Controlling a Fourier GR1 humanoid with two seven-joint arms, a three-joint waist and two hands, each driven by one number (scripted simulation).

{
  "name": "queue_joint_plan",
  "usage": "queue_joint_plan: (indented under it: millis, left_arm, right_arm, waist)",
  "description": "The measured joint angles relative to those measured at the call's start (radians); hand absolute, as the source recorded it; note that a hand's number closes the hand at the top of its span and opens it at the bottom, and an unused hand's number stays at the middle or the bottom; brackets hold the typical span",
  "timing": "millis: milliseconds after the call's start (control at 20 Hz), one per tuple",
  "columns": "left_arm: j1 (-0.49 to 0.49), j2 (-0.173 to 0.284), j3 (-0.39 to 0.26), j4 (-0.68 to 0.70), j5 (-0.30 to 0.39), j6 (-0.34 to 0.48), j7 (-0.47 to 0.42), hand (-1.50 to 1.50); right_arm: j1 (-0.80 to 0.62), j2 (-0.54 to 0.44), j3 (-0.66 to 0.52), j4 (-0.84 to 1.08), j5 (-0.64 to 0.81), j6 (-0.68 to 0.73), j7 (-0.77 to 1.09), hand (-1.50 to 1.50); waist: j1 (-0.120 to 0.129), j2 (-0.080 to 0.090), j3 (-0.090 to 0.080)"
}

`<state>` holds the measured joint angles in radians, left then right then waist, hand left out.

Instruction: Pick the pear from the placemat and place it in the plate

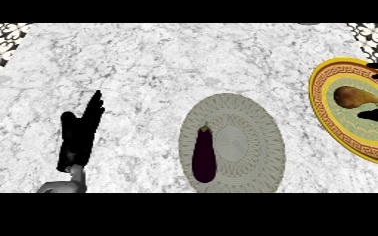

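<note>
- The pear (354, 97) lies in the plate (325, 111) at the view's right edge, its brown body on the pale green centre, inside the yellow patterned rim.
- Part of the plate runs out of view on the right.
- Two small black shapes show at that edge, one just above the pear near the plate's top, one just below it; they look like fingertips of the right hand (367, 114), but whether its fingers are open or curled cannot be told.
- Neither black shape clearly touches the pear.
- The placemat (251, 145), a round grey woven one, lies on the counter (148, 70) left of the plate, near it but apart.
- A dark purple eggplant (204, 154) lies on the placemat's left half, stem end pointing up the view.
- The left hand (80, 135) rests at lower left, well apart from the placemat, fingers straight and pointing up, holding nothing.
</note>
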<state>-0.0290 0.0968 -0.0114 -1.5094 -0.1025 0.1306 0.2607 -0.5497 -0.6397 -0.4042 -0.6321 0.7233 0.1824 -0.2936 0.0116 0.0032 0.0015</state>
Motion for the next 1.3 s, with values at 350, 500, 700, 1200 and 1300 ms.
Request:
queue_joint_plan:
  millis: [350,500,700,1200,1300]
  left_arm:
    - [0.006,0.002,0.015,0.013,0.012,-0.006,-0.018,0.00]
    - [-0.002,0.005,0.021,0.027,0.015,-0.010,-0.028,0.00]
    - [0.006,-0.001,0.017,0.025,0.009,-0.009,-0.041,0.00]
    - [0.015,-0.018,0.002,-0.003,-0.011,0.000,-0.017,0.00]
    - [0.003,-0.006,0.018,0.006,-0.001,-0.013,-0.013,0.00]
  right_arm:
    - [-0.020,0.003,-0.213,0.030,-0.260,0.094,-0.143,-1.50]
    - [-0.011,-0.033,-0.276,0.076,-0.338,0.164,-0.173,-1.50]
    - [-0.002,-0.091,-0.307,0.171,-0.389,0.238,-0.238,-1.50]
    - [0.034,-0.099,-0.266,0.235,-0.442,0.261,-0.364,-1.50]
    - [0.041,-0.090,-0.250,0.229,-0.450,0.244,-0.371,-1.50]
  waist:
    - [-0.016,-0.004,0.000]
    - [-0.013,-0.002,0.000]
    - [-0.004,0.000,0.000]
    - [-0.002,-0.001,0.000]
    - [-0.003,-0.001,-0.001]
